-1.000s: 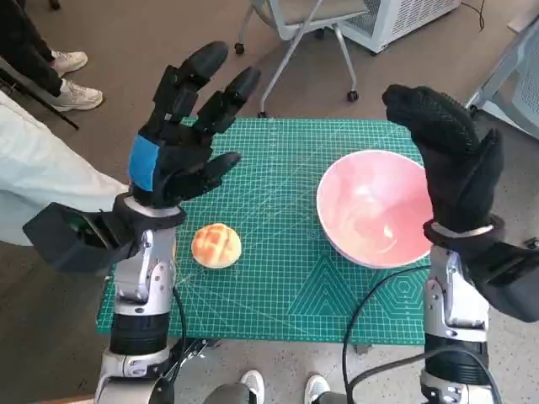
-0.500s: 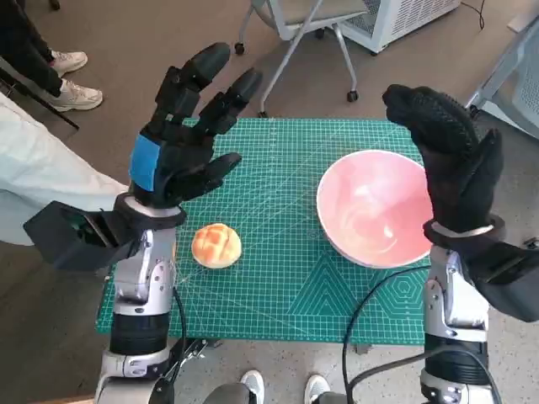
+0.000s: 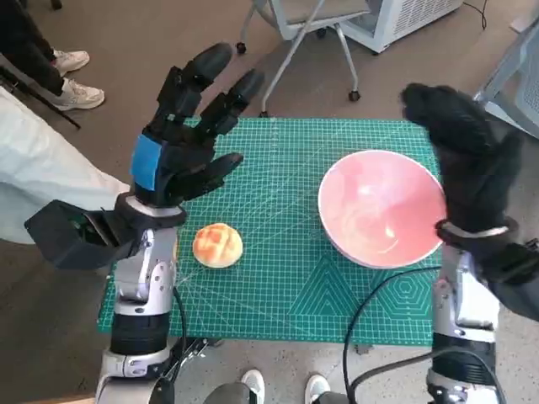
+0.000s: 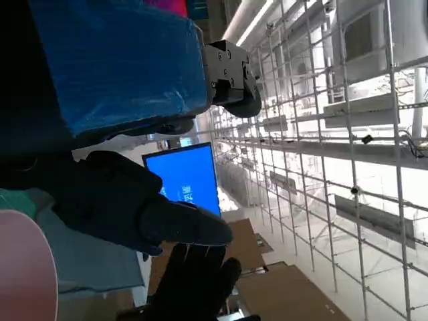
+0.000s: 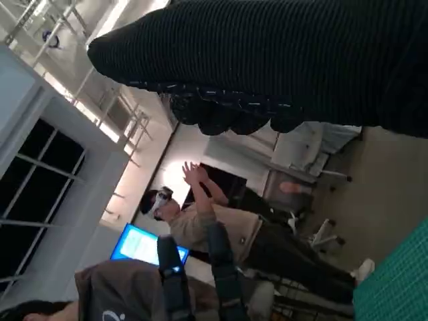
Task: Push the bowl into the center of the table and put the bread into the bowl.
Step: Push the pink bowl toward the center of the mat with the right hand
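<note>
Green cutting mat (image 3: 278,278) is covering the small table, with grey floor, a wheeled chair (image 3: 295,25) and someone's shoes around it. From the head camera I am seeing the pink bowl (image 3: 379,210) sitting toward the table's right side, off center, and the bread (image 3: 217,245) lying on the mat well apart from it, toward my left. I am holding the left hand (image 3: 181,143) raised above the bread with fingers spread wide, gripping nothing; I judge it is waiting for the bread. The right hand (image 3: 467,160) is hovering at the bowl's outer edge, fingers extended and empty, placed there, I think, to shove the bowl inward.

From the left wrist camera, the blue-taped hand (image 4: 114,60) is facing a room with a blue screen (image 4: 187,175); the gloved hand (image 4: 127,200) and a sliver of bowl rim (image 4: 27,267) are showing.

From the right wrist camera, the glove (image 5: 281,60) is filling the top, and a person (image 5: 214,227) with raised hands is standing beyond.
</note>
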Controlling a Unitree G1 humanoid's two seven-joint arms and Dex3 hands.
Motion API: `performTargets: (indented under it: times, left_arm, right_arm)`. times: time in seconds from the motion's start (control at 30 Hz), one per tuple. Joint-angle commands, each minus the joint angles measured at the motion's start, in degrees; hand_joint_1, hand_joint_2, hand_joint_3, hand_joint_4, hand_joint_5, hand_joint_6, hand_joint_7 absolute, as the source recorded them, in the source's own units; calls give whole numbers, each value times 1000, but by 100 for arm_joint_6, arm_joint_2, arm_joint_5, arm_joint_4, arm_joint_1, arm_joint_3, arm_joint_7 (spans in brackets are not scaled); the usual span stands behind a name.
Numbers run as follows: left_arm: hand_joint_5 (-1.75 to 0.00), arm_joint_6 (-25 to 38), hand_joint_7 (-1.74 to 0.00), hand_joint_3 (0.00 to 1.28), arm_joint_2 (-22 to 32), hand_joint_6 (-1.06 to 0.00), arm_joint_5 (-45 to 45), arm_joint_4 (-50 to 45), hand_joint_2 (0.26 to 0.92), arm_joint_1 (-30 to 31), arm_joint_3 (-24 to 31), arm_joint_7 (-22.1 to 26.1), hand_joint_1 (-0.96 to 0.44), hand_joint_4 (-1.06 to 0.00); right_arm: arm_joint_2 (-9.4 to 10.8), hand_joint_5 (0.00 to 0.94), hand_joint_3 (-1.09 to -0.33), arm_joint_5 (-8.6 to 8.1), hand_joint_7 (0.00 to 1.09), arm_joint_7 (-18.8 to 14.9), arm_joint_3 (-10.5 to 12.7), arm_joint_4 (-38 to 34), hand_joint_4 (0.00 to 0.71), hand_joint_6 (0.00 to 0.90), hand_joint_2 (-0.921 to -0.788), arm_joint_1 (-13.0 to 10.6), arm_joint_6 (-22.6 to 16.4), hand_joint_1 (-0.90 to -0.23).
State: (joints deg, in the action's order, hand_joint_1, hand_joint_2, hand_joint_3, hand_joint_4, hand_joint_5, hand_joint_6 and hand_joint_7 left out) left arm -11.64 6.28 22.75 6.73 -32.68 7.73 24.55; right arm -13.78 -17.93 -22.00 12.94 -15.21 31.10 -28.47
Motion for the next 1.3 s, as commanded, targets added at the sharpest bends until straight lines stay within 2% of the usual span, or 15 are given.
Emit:
performTargets:
  times: [0.03, 0.13, 0.27, 0.33, 0.67, 0.8, 0.97, 1.13, 1.3]
  left_arm:
    - [0, -4, -597, 187, 7, -52, 48, -9, 921, 2, 32, 32, -392, -361]
    - [0, -27, -599, 189, 13, -52, 47, 4, 921, 16, 48, 46, -406, -360]
    - [-1, -77, -602, 193, 14, -50, 48, 68, 921, 27, 78, 78, -431, -359]
    - [-1, -123, -603, 195, 6, -48, 39, 119, 921, 23, 88, 98, -451, -359]
    - [-2, -232, -590, 197, -30, -16, -2, 223, 921, -24, 73, 121, -468, -361]
    - [-1, -233, -585, 197, -24, -5, 8, 190, 921, 0, 60, 140, -469, -356]
    - [0, -199, -584, 194, -9, -2, 29, 154, 921, 15, 68, 150, -475, -354]
    - [0, -200, -586, 189, 3, -4, 13, 138, 921, 37, 66, 159, -478, -353]
    - [0, -179, -587, 187, 39, -5, 8, 115, 921, 45, 65, 177, -477, -349]
  right_arm:
    - [-267, 2, -718, 95, 437, 186, 402, -831, 193, 85, -921, 92, -329, -682]
    - [-368, 1, -720, 152, 426, 357, 595, -1411, 191, 87, -921, 199, -563, -682]
    - [-517, 18, -730, 324, 412, 681, 771, -2227, 175, 83, -921, 351, -906, -688]
    - [-595, 17, -761, 371, 397, 850, 874, -2770, 161, 70, -921, 461, -1053, -684]
    - [-727, 15, -799, 236, 395, 1130, 1145, -4468, 167, 91, -921, 908, -1185, -667]
    - [-717, 5, -817, 294, 381, 1219, 1157, -5077, 151, 84, -921, 966, -1060, -654]
    - [-724, 0, -883, 378, 332, 1293, 1103, -5505, 133, 95, -921, 980, -832, -616]
    - [-577, 2, -902, 323, 306, 1258, 1113, -5716, 134, 114, -921, 989, -493, -605]
    - [-379, 1, -881, 293, 293, 1298, 1130, -5798, 134, 122, -921, 1008, -268, -620]
